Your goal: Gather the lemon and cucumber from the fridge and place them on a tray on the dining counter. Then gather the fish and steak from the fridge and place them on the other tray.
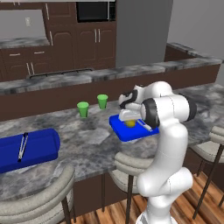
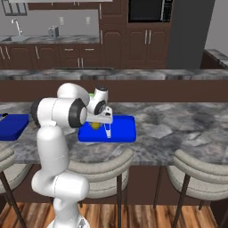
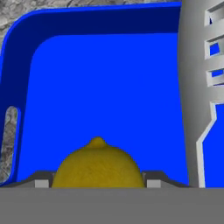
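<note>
Left base view: the claw (image 1: 130, 120) hangs low over the near blue tray (image 1: 131, 131) on the marbled table (image 1: 87, 140), with the lemon (image 1: 131, 123) a yellow spot right beneath it, over the tray's middle. The step in hand looks like setting the lemon down. To do it well, I would lower until the fruit rests on the tray floor, part the fingers fully, then lift straight up so the round fruit is not nudged into a roll. Two bright green cups (image 1: 83, 109) stand behind and to the left, apart from the tray, clear of a vertical lift. The second blue tray (image 1: 30, 148) lies well to the left with a pair of tongs (image 1: 22, 146) on it. Grey stools (image 1: 131, 164) sit under the table edge.

Right base view: the lemon (image 2: 95, 125) sits toward the left part of the tray (image 2: 120, 131), under the claw (image 2: 99, 121). A pale slotted utensil (image 2: 108, 130), probably a spatula, lies on the tray just beside the lemon; it is the nearest thing a rolling fruit or a sideways pull-out could strike. The other tray (image 2: 13, 125) shows at the left edge.

Hand view: the lemon (image 3: 98, 168) is between the two finger tips, which stand partly apart on either side of it; whether they are pressing it or have let go, I cannot tell. The tray floor (image 3: 105, 87) beyond is bare, its rim curving at upper left. The slotted utensil (image 3: 194, 87) runs along the right side.
</note>
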